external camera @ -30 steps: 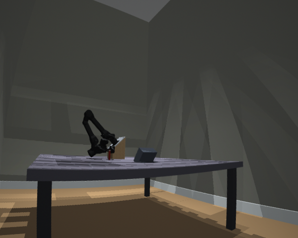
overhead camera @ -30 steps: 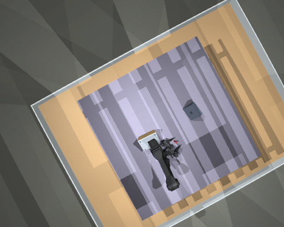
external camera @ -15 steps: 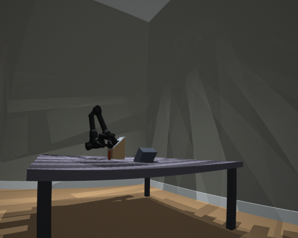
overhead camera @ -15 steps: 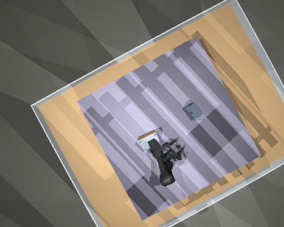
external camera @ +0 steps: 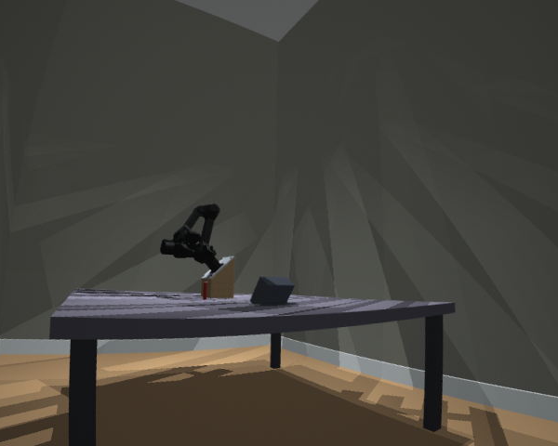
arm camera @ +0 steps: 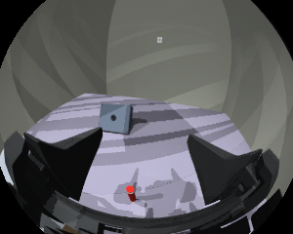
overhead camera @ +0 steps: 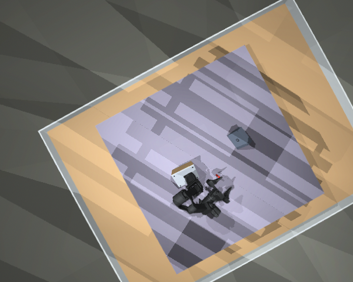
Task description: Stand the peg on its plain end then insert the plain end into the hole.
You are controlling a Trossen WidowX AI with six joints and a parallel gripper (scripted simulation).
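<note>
The red peg (overhead camera: pixel 217 175) (external camera: pixel 205 290) (arm camera: pixel 132 196) stands upright on the table, its white-banded end up. My gripper (overhead camera: pixel 226 183) (arm camera: pixel 146 136) is wide open and empty, raised above the table. In the wrist view the peg shows low between the fingers, left of centre and beyond their grasp. The blue-grey sloped panel (overhead camera: pixel 241 141) (external camera: pixel 272 292) (arm camera: pixel 123 123) stands farther out, upper left in the wrist view. Its single dark hole (overhead camera: pixel 237 140) (arm camera: pixel 113 117) is empty and faces back toward the arm.
The arm's base sits on a wooden wedge mount (external camera: pixel 223 283) with a white sloped top (overhead camera: pixel 177 178), close beside the peg. The purple-grey table (overhead camera: pixel 219 115) (external camera: pixel 365 310) carries striped shadows.
</note>
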